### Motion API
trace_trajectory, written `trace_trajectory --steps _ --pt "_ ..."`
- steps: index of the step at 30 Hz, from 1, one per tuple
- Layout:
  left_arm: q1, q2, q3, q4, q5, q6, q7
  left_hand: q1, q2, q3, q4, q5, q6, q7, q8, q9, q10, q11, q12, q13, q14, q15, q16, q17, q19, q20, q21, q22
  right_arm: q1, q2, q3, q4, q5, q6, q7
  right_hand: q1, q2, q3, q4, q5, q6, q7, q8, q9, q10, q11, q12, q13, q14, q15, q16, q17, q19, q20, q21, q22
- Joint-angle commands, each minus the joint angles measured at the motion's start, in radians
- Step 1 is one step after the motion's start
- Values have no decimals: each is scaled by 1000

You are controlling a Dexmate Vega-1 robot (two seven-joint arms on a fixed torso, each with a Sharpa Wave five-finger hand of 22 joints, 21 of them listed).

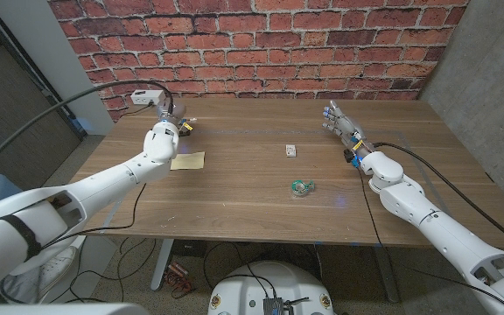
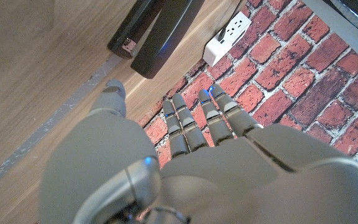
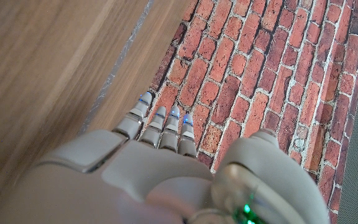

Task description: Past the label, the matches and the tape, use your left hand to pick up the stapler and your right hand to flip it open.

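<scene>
A wooden table (image 1: 252, 206) stands before a red brick wall (image 1: 261, 44). On it lie a yellow label (image 1: 187, 160) at the left, a small matchbox (image 1: 290, 150) near the middle and a green tape roll (image 1: 302, 186) nearer the front edge. A black stapler (image 2: 151, 28) rests at the far left, by the table's back edge.

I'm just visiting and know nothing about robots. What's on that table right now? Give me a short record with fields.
Table: wooden table, brick wall behind
Stapler: black stapler at the far left edge, not yet gripped
Left hand: left hand open beside the stapler
Right hand: right hand open over the far right of the table, holding nothing
Label: yellowish label
Matches: small matchbox
Tape: green tape roll
</scene>
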Motion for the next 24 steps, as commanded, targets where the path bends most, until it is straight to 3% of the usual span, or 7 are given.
trace_trajectory --steps 1,6,13,24 --pt "-16 3 8 13 11 -10 -54 -15 -15 -18 5 -1 -2 -1 -5 1 -9 -2 -7 3 -8 -163 -9 0 -3 -19 -4 3 -2 -1 -2 -8 -5 -6 -6 14 -2 1 -3 -3 -4 -1 -2 2 -10 -4 -4 1 -5 -25 1 3 -2 -1 -3 -1" --pt "-20 -4 4 21 6 -7 -57 -38 -56 -49 9 7 11 -7 -4 -2 5 -3 -4 5 3 -167 -7 -1 1 -25 -3 2 -7 -3 1 -14 -4 -6 -11 14 -2 1 -3 -4 -5 -1 -2 2 -12 -4 -4 1 -6 -26 1 3 -3 -1 -3 -1" --pt "-31 -10 14 33 11 -12 -72 -45 -64 -58 12 13 16 -10 -3 -3 12 -6 -3 6 7 -170 -5 -1 3 -26 -2 2 -12 -6 3 -22 -4 -10 -16 15 -2 2 -3 -4 -6 -1 -2 2 -12 -8 -4 1 -7 -26 1 3 -3 0 -3 -1" --pt "-61 -27 34 65 3 -7 -135 -55 -25 -61 36 46 -24 -21 -23 -4 -18 -5 -21 9 -4 -175 -11 2 1 -21 -3 2 -7 -3 -2 -18 -7 -16 -17 17 -1 3 -4 -5 -6 -2 -1 2 -12 -5 -3 1 -7 -26 1 3 -4 0 -3 -1"
